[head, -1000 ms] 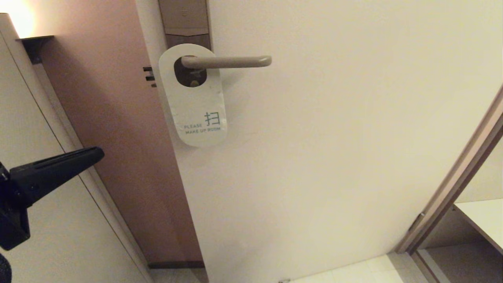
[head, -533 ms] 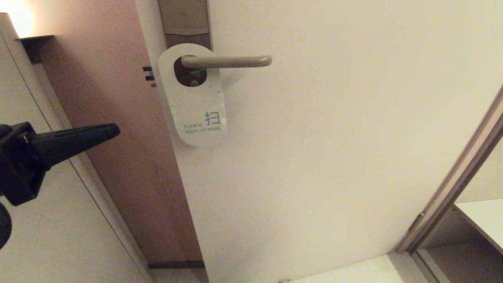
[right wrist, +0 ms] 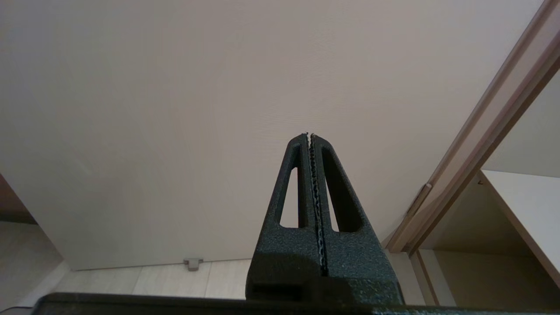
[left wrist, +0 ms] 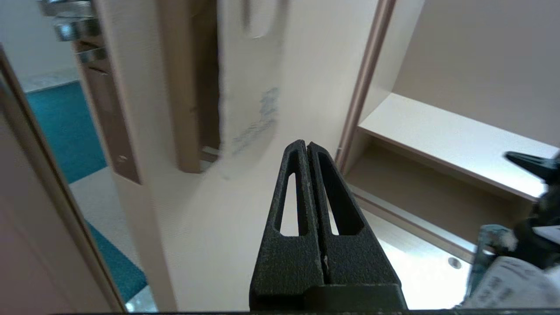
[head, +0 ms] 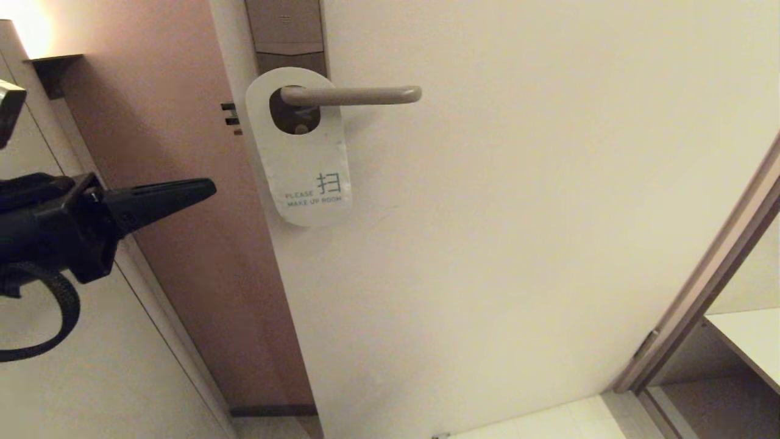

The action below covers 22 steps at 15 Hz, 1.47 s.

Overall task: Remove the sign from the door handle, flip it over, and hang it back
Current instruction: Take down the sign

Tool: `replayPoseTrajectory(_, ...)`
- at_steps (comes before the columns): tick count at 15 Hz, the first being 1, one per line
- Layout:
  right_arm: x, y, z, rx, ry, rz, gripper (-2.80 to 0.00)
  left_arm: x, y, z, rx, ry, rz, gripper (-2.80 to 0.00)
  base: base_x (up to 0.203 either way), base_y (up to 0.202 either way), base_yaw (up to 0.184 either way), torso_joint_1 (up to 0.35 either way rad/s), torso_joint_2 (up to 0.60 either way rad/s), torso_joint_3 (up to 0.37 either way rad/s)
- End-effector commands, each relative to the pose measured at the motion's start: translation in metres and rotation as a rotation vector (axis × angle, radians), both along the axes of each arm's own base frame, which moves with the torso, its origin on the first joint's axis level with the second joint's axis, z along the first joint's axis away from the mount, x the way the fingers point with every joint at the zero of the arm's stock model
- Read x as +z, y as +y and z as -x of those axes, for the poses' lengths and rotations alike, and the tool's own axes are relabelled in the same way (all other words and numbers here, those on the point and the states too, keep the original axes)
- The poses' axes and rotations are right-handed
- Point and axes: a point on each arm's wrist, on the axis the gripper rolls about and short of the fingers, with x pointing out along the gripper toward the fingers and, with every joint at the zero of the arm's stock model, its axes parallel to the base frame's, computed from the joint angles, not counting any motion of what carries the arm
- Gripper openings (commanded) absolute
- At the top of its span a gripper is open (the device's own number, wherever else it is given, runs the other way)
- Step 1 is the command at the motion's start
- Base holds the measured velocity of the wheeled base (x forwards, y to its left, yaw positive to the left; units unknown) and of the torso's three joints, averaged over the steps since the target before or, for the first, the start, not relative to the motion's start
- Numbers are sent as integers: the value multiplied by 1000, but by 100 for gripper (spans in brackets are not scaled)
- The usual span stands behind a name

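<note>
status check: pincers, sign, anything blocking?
Left pincer shut, empty, left of sign, not touching. Right pincer shut, parked low facing door. Sign on door handle, white MAKE UP ROOM side out. Nothing in between.

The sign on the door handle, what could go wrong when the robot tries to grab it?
The left gripper is shut, so its fingers must open first or they may just push the sign. The sign lies flat against the door, so it could be hard to pinch. Its hole could catch on the door handle.
</note>
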Motion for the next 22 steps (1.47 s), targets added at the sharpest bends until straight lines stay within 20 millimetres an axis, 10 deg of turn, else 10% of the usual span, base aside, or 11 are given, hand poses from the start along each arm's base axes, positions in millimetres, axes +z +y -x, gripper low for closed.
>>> replayPoseTrajectory(1, 0, 0, 0, 1, 1, 2, -280, -10, 0, -17, -8, 22, -1, -280, 0, 0, 0, 0, 0, 0)
replayPoseTrajectory(11, 0, 0, 0, 1, 1, 2, -280, -14, -1, -28, -73, 3, -6, -280, 0, 0, 0, 0, 0, 0)
replayPoseTrajectory(12, 0, 0, 0, 1, 1, 1, -280, -14, -1, -28, -75, 2, -6, 0, 0, 0, 0, 0, 0, 0)
replayPoseTrajectory(22, 0, 0, 0, 1, 1, 1, -280, -3, -3, -41, -86, -27, -3, 0, 0, 0, 0, 0, 0, 0)
